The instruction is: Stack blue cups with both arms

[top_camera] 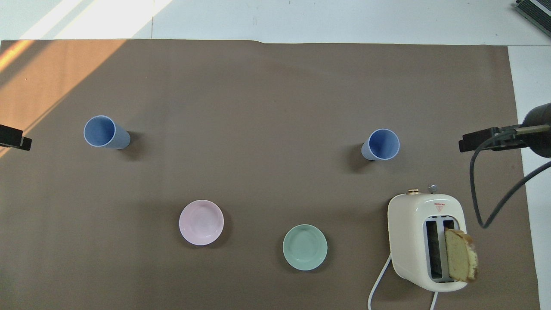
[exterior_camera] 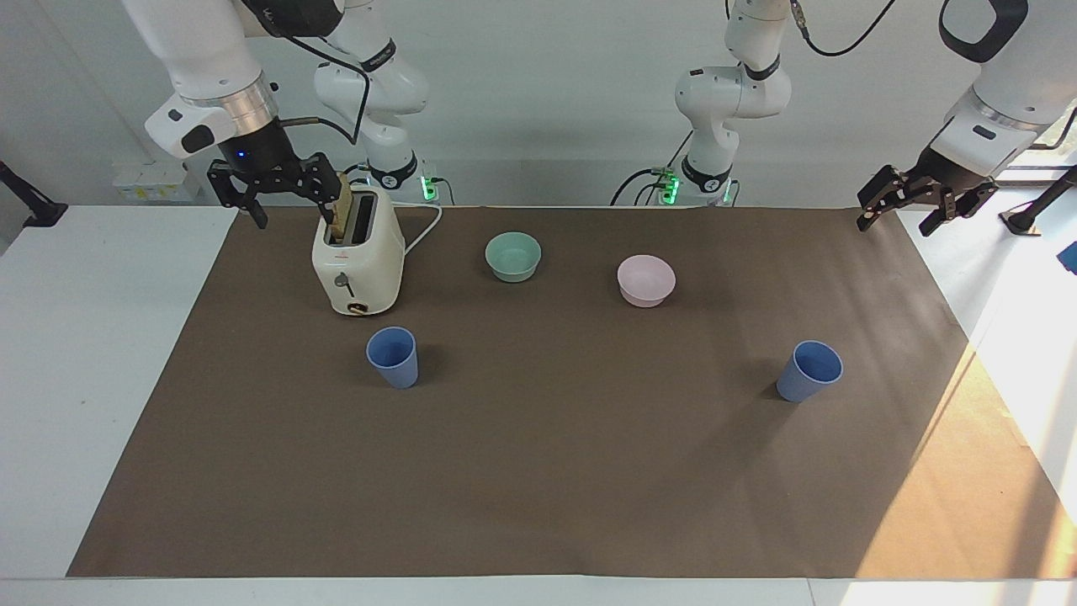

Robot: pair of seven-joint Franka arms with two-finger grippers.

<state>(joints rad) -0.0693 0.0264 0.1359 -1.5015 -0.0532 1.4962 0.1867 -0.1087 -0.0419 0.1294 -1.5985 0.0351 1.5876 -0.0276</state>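
Observation:
Two blue cups stand upright and apart on the brown mat (exterior_camera: 538, 488). One cup (exterior_camera: 393, 357) (top_camera: 381, 144) is beside the toaster, farther from the robots than it, toward the right arm's end. The other cup (exterior_camera: 809, 370) (top_camera: 105, 132) stands toward the left arm's end. My right gripper (exterior_camera: 290, 215) (top_camera: 482, 143) hangs open and holds nothing, up in the air beside the toaster. My left gripper (exterior_camera: 893, 225) (top_camera: 15, 140) hangs open and holds nothing over the mat's corner. Both arms wait, well away from the cups.
A cream toaster (exterior_camera: 358, 261) with a bread slice (exterior_camera: 341, 215) in one slot stands toward the right arm's end, its cord trailing toward the robots. A mint-green bowl (exterior_camera: 513, 256) and a pale pink bowl (exterior_camera: 645, 279) sit nearer to the robots than the cups.

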